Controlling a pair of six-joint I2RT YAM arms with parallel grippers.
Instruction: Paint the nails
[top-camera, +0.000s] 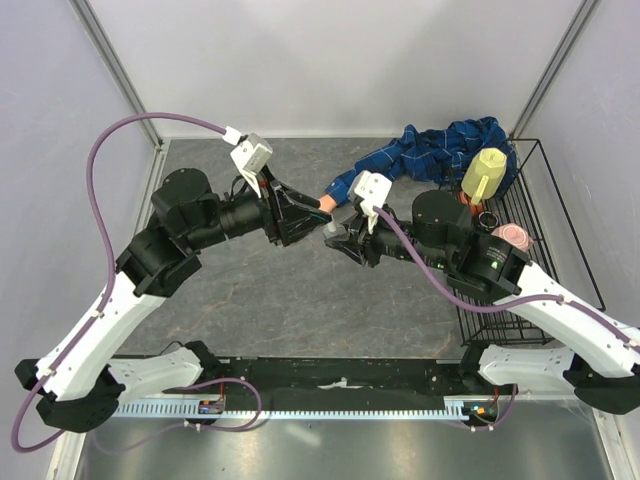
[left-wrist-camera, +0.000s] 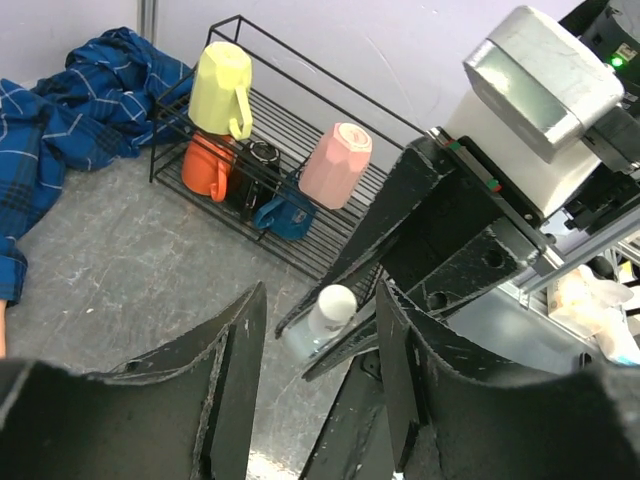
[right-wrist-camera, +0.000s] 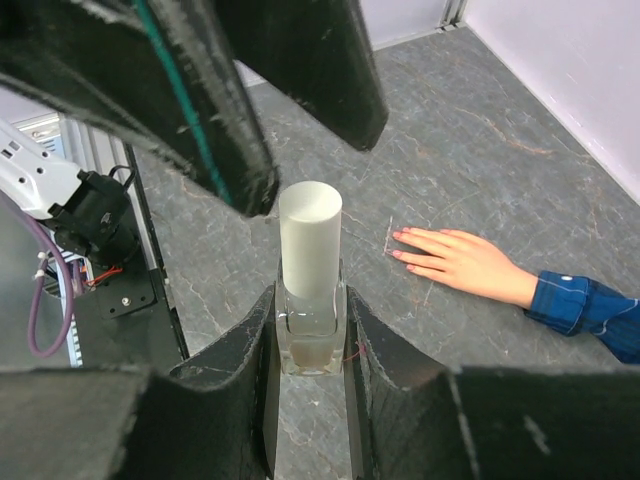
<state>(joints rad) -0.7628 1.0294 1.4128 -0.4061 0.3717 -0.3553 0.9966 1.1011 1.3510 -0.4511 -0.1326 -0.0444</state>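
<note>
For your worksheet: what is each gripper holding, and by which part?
Right gripper clamps the small bottle by its glass body; left gripper holds nothing.

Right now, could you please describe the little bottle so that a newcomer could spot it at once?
Start at the grey table and find the right arm's pincer near its middle, beside the mannequin hand. Clamped in it is the bottle. It is the only small clear glass thing here, topped with a tall white cap.
</note>
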